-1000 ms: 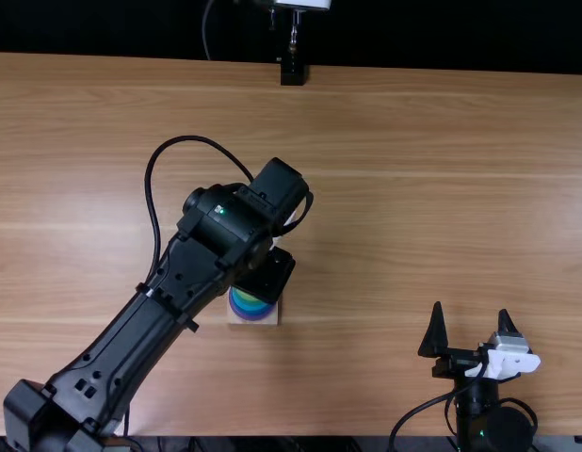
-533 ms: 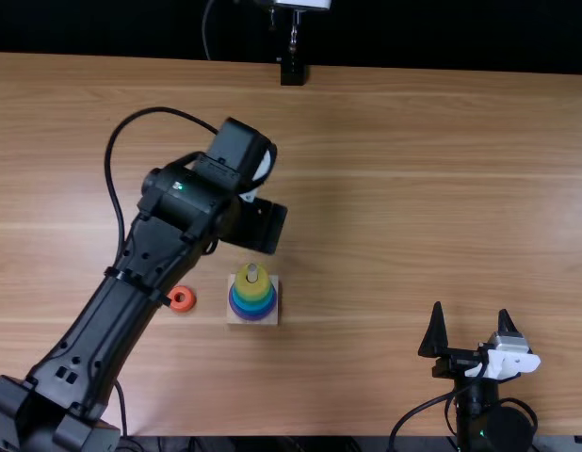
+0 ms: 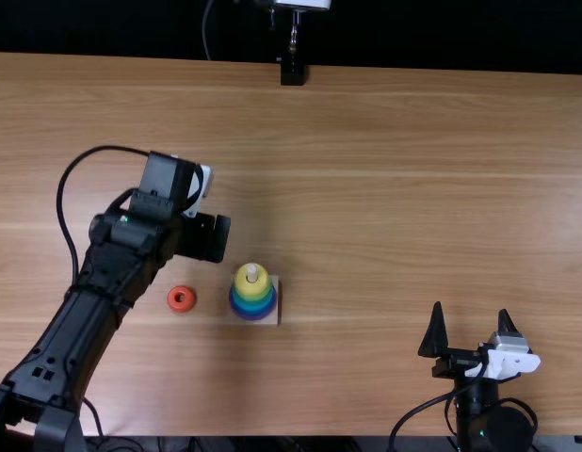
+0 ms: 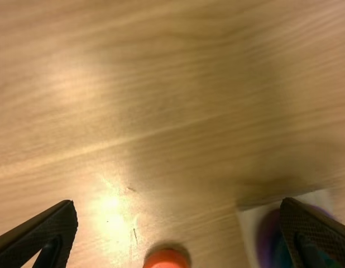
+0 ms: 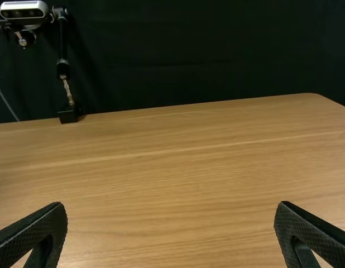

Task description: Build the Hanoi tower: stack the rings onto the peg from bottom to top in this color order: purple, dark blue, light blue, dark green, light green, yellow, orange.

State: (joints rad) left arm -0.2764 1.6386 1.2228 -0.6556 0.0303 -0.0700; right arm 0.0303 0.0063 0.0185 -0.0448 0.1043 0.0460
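The left gripper hangs over the table, up and left of the ring stack in the top view. In the left wrist view, the left gripper is open, nothing between its fingers. An orange ring lies flat on the table left of the wooden base; the orange ring and base also show from the left wrist. On the peg, a yellow ring tops green, blue and purple rings. The right gripper, also right gripper, stands open and holds nothing.
A camera stand is at the table's far edge. The left arm's cable loops out over the table beside it. The right arm stands at the near edge, well right of the base.
My left arm has swung left and back from over the stack, its gripper empty now, uncovering the base with its rings and the orange ring. The right arm has kept still.
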